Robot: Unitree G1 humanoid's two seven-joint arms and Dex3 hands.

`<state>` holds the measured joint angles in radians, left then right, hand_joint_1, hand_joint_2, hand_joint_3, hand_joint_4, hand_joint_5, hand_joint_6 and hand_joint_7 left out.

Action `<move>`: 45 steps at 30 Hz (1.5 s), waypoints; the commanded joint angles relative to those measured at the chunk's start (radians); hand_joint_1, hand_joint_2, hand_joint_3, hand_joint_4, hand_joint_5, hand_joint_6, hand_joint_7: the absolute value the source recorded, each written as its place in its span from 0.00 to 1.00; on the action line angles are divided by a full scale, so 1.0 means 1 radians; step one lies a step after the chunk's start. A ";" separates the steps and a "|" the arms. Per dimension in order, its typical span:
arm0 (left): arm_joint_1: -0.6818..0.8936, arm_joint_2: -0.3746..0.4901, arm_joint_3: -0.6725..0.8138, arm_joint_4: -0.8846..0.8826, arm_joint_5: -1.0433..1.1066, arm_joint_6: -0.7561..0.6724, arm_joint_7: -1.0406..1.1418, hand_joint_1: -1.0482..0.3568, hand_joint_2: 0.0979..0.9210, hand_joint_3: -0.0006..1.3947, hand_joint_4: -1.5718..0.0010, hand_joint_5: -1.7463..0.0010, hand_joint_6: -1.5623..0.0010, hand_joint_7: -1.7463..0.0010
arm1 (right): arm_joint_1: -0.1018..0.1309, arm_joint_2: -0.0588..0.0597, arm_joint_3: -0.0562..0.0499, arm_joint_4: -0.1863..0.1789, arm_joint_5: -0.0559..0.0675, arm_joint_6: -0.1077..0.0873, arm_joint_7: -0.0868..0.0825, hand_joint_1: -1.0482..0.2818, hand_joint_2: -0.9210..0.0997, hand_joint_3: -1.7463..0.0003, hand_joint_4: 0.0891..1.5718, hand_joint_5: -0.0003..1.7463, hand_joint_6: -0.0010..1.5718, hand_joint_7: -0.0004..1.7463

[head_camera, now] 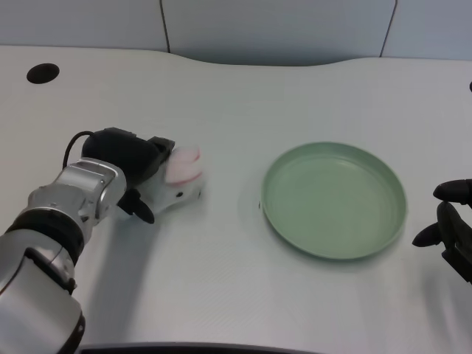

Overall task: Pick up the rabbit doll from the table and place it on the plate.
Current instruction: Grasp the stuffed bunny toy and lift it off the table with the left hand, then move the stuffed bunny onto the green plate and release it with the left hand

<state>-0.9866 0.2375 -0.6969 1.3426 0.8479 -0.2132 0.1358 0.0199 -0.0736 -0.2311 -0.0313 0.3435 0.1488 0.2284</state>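
Observation:
The rabbit doll (180, 179), white with pink ears, lies on the white table left of centre. My left hand (133, 166) wraps around its left side, black fingers over the top and a thumb below, so part of the doll is hidden. The doll appears to rest on the table. The green plate (286, 173) sits to the right of the doll, a short gap apart, with nothing in it.
My right hand (451, 225) waits at the right edge, just beyond the plate's rim. A dark round hole (42, 72) is in the table at the far left. The table's curved back edge (258, 62) runs along the top.

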 commanded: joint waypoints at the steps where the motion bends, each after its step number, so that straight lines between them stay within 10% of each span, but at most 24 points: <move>1: 0.035 0.000 0.019 0.012 -0.018 -0.022 0.057 0.45 0.82 0.00 0.71 0.87 0.66 0.94 | 0.017 -0.009 -0.012 -0.015 0.016 0.007 0.002 0.60 0.00 0.62 0.16 1.00 0.07 0.92; 4: 0.038 -0.001 0.025 0.014 -0.025 -0.033 0.067 0.50 0.86 0.00 0.80 0.59 0.59 0.94 | 0.019 -0.014 -0.009 -0.012 0.011 -0.002 0.003 0.61 0.00 0.61 0.16 1.00 0.07 0.91; 7: 0.038 0.001 0.018 0.015 -0.017 -0.047 0.095 0.50 0.87 0.00 0.82 0.54 0.58 0.94 | 0.016 -0.013 -0.011 -0.011 0.012 0.004 -0.002 0.61 0.00 0.61 0.16 1.00 0.07 0.91; 9: 0.038 0.003 0.009 0.015 -0.007 -0.064 0.129 0.57 0.91 0.00 0.76 0.28 0.64 0.62 | 0.013 -0.013 -0.013 -0.009 0.013 0.010 -0.008 0.60 0.00 0.62 0.16 1.00 0.07 0.91; 14: 0.023 -0.015 -0.007 0.029 0.010 -0.033 0.140 0.59 0.96 0.00 0.67 0.12 0.70 0.27 | 0.021 -0.005 -0.005 -0.013 0.000 0.009 -0.024 0.60 0.00 0.63 0.15 1.00 0.08 0.90; 19: 0.025 -0.012 -0.027 0.026 0.034 -0.071 0.240 0.60 0.94 0.00 0.57 0.02 0.58 0.32 | 0.024 -0.010 0.003 -0.012 -0.008 -0.001 -0.023 0.61 0.00 0.62 0.15 1.00 0.07 0.90; 26: 0.009 -0.012 0.010 0.028 0.009 -0.086 0.289 0.60 1.00 0.04 0.50 0.00 0.60 0.19 | 0.007 -0.010 -0.002 0.011 0.006 0.000 -0.009 0.60 0.00 0.62 0.17 1.00 0.08 0.91; 30: -0.027 -0.032 0.076 0.020 -0.053 -0.078 0.266 0.64 1.00 0.08 0.51 0.00 0.67 0.01 | -0.009 -0.006 0.000 0.025 -0.008 -0.004 -0.025 0.61 0.00 0.62 0.17 1.00 0.08 0.90; 37: -0.066 -0.044 0.105 0.013 -0.081 -0.074 0.228 0.62 1.00 0.09 0.52 0.00 0.69 0.00 | -0.017 -0.002 0.001 0.038 -0.006 -0.019 -0.023 0.62 0.00 0.62 0.16 1.00 0.08 0.90; 45: -0.120 -0.099 0.166 -0.007 -0.138 -0.149 0.234 0.72 0.92 0.06 0.50 0.00 0.64 0.00 | -0.041 -0.001 0.023 0.080 -0.031 -0.053 -0.011 0.62 0.00 0.62 0.15 1.00 0.07 0.90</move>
<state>-1.0885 0.1300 -0.5385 1.3372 0.7216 -0.3605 0.3755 -0.0217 -0.0709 -0.1993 0.0377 0.3127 0.1116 0.2173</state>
